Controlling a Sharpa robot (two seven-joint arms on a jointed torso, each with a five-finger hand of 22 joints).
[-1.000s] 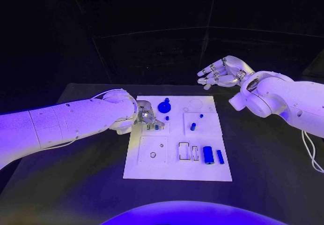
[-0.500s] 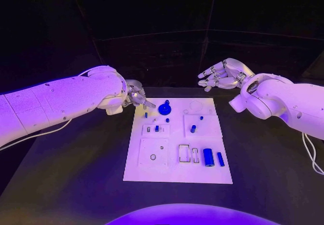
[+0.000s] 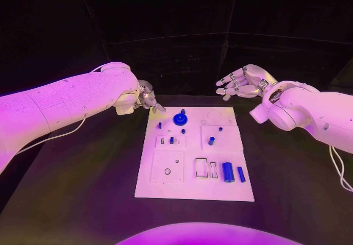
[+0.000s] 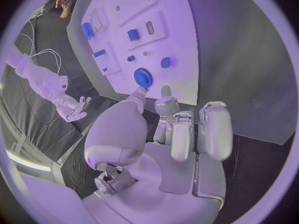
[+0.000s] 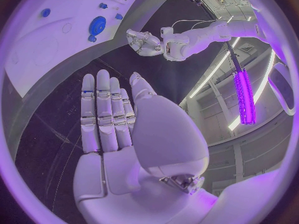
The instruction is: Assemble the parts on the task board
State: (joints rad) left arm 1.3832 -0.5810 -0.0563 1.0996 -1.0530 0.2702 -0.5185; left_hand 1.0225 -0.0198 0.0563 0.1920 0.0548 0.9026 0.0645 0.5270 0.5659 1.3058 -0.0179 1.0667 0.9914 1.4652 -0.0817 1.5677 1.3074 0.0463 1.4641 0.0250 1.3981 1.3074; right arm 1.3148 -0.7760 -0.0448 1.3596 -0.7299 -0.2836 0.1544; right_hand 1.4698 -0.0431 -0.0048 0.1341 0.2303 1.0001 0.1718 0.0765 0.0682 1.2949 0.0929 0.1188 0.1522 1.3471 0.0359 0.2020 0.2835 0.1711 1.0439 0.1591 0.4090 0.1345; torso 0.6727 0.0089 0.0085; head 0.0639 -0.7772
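Head view: left hand (image 3: 147, 98) empty, fingers nearly closed, beside task board (image 3: 193, 189) far-left corner.

The left hand (image 3: 147, 98) is partly hidden behind its own arm, and the small blue parts (image 3: 171, 140) below it on the task board (image 3: 193, 189) are a gear and pegs.

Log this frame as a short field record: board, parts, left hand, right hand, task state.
board: white task board flat in the middle of the black table
parts: blue gear near the far edge; blue cylinder with a slimmer blue pin beside it near the front right; small blue pegs in between
left hand: above the board's far left corner, holds nothing, fingers nearly closed
right hand: raised beyond the far right corner, open, empty
task state: cylinder and pin lie loose; rectangular slots beside them unfilled
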